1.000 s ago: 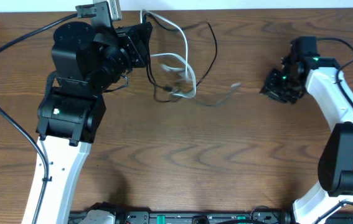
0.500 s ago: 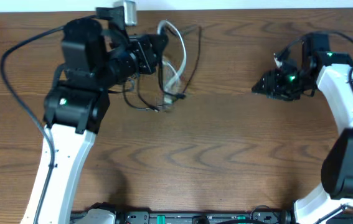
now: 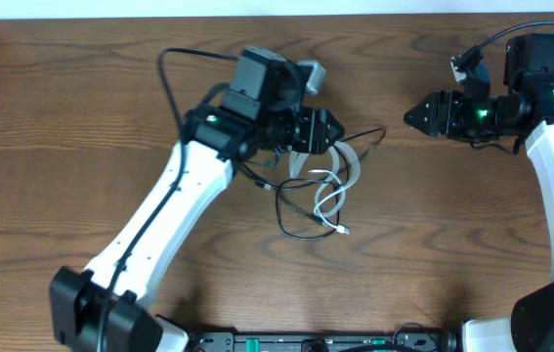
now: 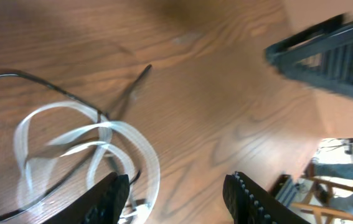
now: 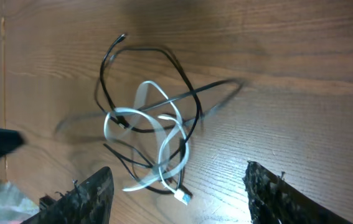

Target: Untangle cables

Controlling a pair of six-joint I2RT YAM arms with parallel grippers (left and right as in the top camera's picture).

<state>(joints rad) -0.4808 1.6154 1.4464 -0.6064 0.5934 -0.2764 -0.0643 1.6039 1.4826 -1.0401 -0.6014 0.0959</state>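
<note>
White cable (image 5: 184,149): 1. Black cables (image 5: 104,68): count unclear, tangled on desk (image 3: 452,254). L end effector (image 3: 335,132) reaches over them; R end effector (image 3: 411,114) points left. Both gape wide, holding nothing.

Your left gripper (image 4: 176,182) has its fingers parted, tips pointing toward your right gripper (image 5: 179,173), whose fingers spread wider and point back at it.

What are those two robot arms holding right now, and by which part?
Nothing, it seems. The left end effector and right end effector are both open, gripping nothing; the cables lie loose on the table.
</note>
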